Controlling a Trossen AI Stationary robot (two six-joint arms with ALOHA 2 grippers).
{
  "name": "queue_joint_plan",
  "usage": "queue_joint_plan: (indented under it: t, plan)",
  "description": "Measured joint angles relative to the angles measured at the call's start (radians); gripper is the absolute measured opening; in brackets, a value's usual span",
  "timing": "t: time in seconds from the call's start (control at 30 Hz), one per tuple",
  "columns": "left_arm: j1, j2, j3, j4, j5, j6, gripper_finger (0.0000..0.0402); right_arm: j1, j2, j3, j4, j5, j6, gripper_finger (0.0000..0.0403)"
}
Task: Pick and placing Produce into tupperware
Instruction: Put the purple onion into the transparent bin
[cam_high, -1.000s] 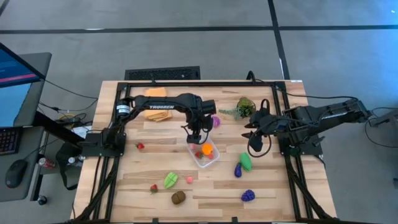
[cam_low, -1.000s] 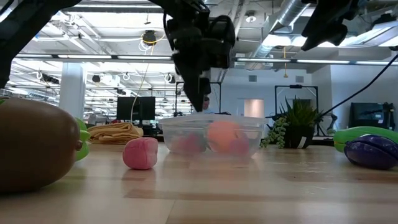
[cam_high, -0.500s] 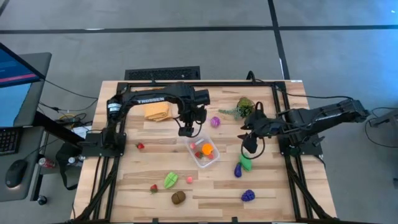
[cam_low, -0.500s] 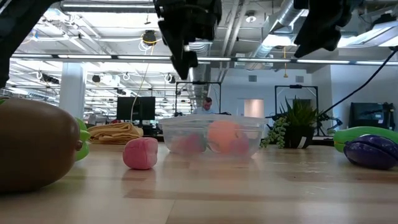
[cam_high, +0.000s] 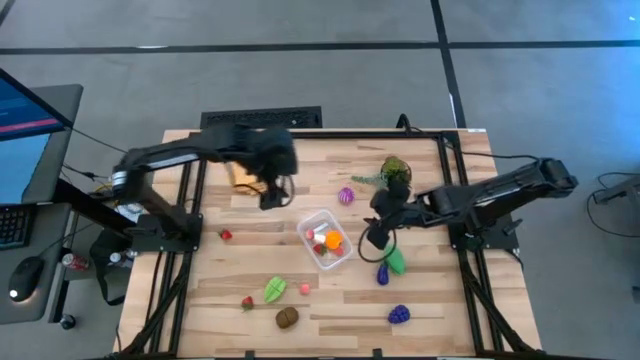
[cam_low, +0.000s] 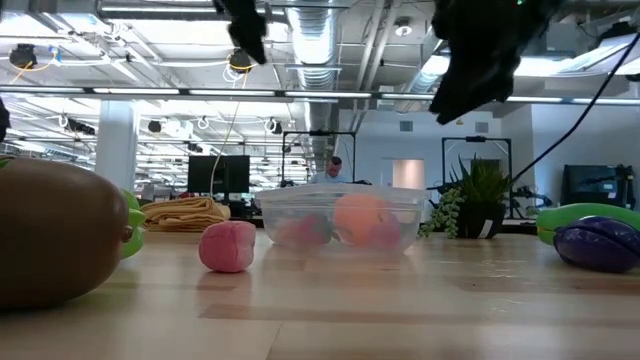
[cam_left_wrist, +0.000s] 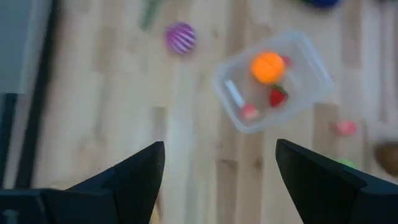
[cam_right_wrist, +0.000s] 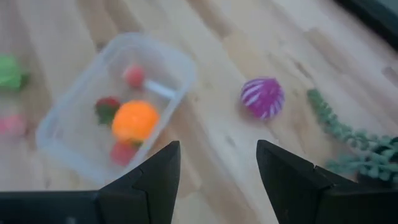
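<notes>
Wood table (cam_high: 240, 280): purple ball (cam_right_wrist: 262, 98) looks light, hard, roll-prone, so pinch across middle; left gripper (cam_left_wrist: 217, 163) and right gripper (cam_right_wrist: 217, 163) both spread, empty.

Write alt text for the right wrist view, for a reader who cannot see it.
A clear tupperware on a wooden table holds an orange fruit and small red pieces. A purple striped ball lies beside it, and the right hand is open and empty.
</notes>
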Motion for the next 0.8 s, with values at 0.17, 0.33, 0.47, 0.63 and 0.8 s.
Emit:
queue_joint_plan:
  t: [0.17, 0.33, 0.47, 0.63, 0.8]
  plan:
    - [-0.013, -0.249, -0.225, 0.141, -0.135, -0.109, 0.0297, -0.038, 0.07, 0.0, 0.111, 0.032, 0.047, 0.0234]
    - [-0.017, -0.48, -0.46, 0.25, -0.202, -0.238, 0.0297, -0.089, 0.147, -0.001, 0.251, 0.014, 0.084, 0.0234]
    - [-0.017, -0.635, -0.611, 0.335, -0.203, -0.34, 0.0297, -0.124, 0.208, 0.015, 0.316, -0.048, 0.112, 0.0234]
    - [-0.017, -0.769, -0.714, 0.361, -0.203, -0.447, 0.0297, -0.177, 0.257, 0.059, 0.307, -0.195, 0.111, 0.0234]
    - [-0.021, -0.826, -0.751, 0.381, -0.209, -0.479, 0.0297, -0.213, 0.273, 0.125, 0.249, -0.162, 0.111, 0.0234]
